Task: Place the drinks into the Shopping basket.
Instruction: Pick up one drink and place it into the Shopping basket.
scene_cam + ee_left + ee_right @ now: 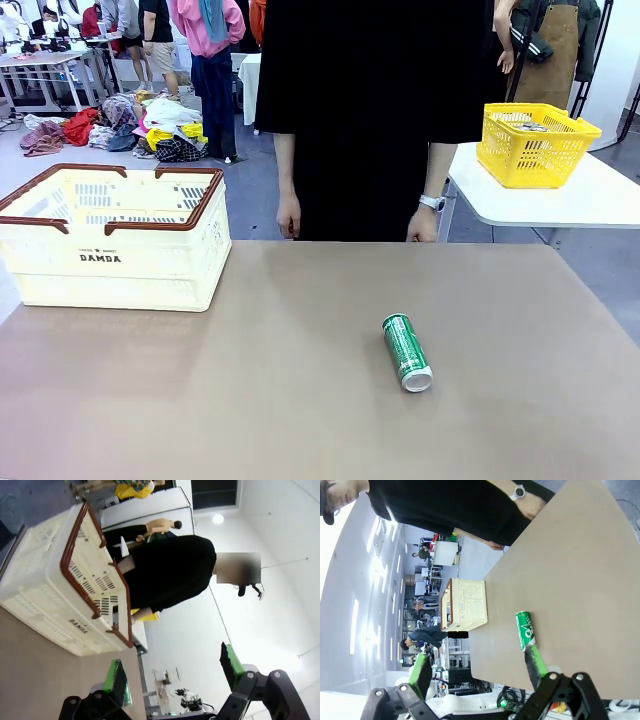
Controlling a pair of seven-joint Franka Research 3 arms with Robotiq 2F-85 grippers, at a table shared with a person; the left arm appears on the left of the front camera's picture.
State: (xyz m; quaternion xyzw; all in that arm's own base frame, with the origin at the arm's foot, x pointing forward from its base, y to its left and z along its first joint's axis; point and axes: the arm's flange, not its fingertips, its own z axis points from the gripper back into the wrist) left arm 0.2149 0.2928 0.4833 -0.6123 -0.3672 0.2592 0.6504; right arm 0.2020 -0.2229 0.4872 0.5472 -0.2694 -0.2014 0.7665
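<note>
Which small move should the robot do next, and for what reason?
Probably move the open left tool toward the Shopping basket's rim. The can lies on its side on the table, right of centre, apart from the Shopping basket.

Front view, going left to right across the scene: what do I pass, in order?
Shopping basket → green can, lying on its side on the table → yellow basket on the white side table.
</note>
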